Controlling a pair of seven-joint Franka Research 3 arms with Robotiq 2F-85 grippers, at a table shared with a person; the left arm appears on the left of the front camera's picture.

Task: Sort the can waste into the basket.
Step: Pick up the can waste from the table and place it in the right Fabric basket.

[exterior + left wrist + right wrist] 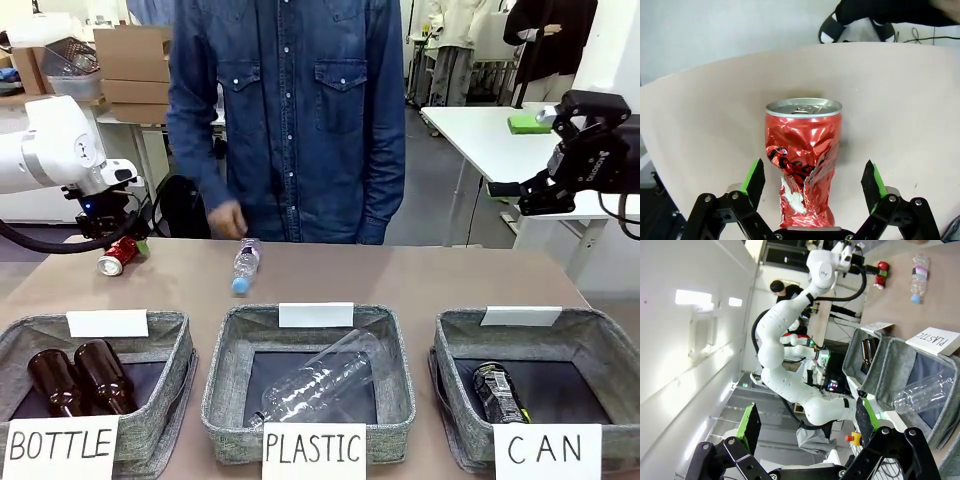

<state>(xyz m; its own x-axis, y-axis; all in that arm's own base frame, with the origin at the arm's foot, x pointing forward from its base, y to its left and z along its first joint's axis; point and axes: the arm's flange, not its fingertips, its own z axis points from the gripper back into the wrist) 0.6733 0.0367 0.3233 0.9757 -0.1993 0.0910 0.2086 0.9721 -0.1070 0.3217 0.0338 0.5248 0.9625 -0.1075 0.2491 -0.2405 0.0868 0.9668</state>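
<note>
Hovering low over the far left part of the surface (420,285) with the left gripper (813,176), jaws spread wide and straddling the red can (802,145). Lying there on its side, badly crumpled, silver top tilted toward the wrist camera. Showing a clear gap between each green pad and the can's flanks, so grasping nothing, touching nothing as far as can be told.

Hanging in the air off the right side, well apart from the surface, with the right gripper (505,190) released and carrying nothing.

Lying on the dark bottom of the basket (600,335) marked "CAN", at the near right: the black can (500,392).

Resting near the far middle of the surface: a small clear bottle (245,265), blue cap toward the robot, near a person's hand (228,218).
</note>
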